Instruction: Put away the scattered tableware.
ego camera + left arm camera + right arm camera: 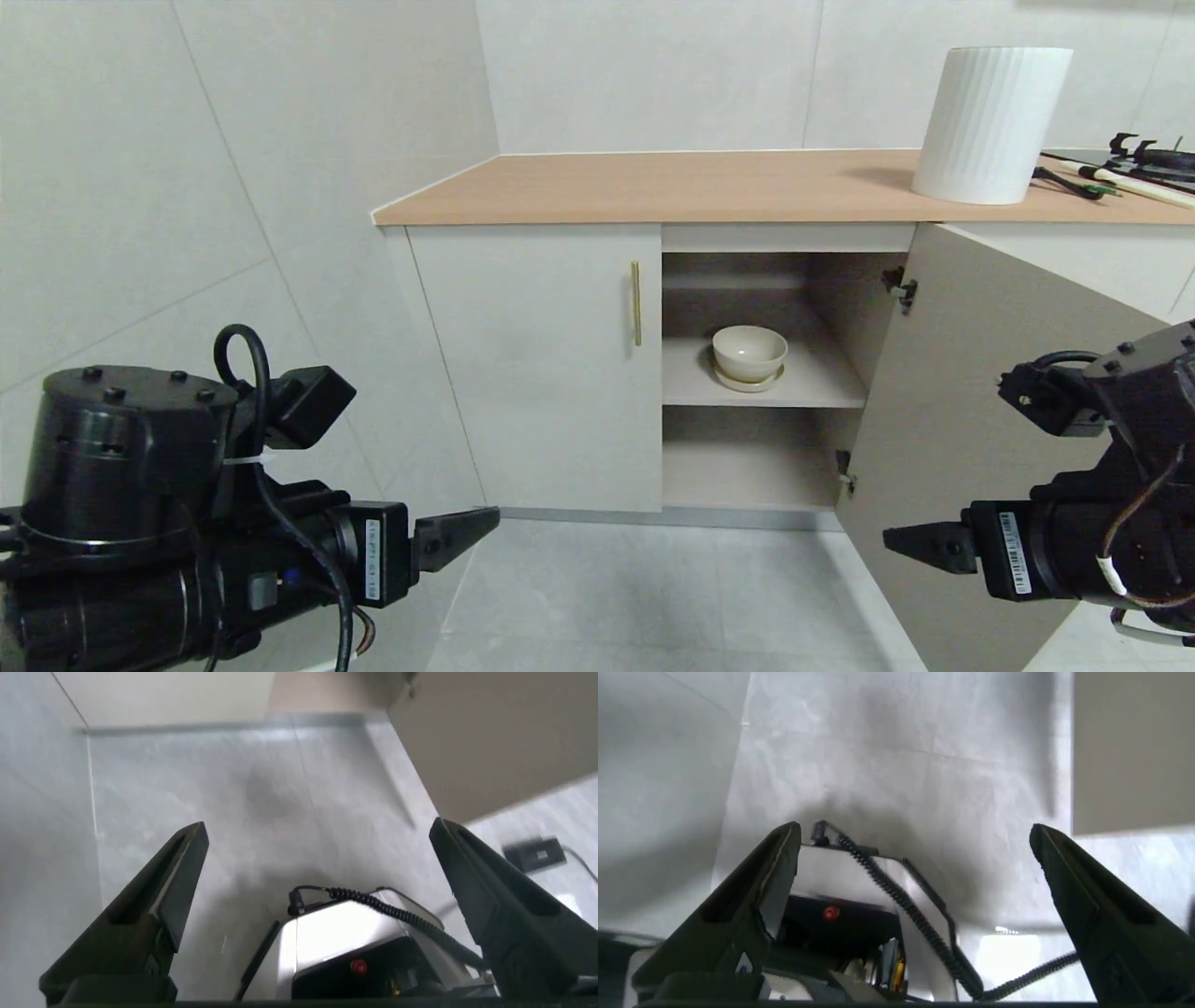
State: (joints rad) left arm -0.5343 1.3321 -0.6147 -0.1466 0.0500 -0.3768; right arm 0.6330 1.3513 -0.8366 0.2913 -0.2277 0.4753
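Bowl (750, 352) on plate (747, 380), cabinet shelf (826, 385)

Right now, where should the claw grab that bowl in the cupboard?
Probably its front rim, one finger inside, one outside. The bowl sits upright on a plate on the middle shelf, so come from the front through the open doorway; the countertop above blocks a straight-down reach.
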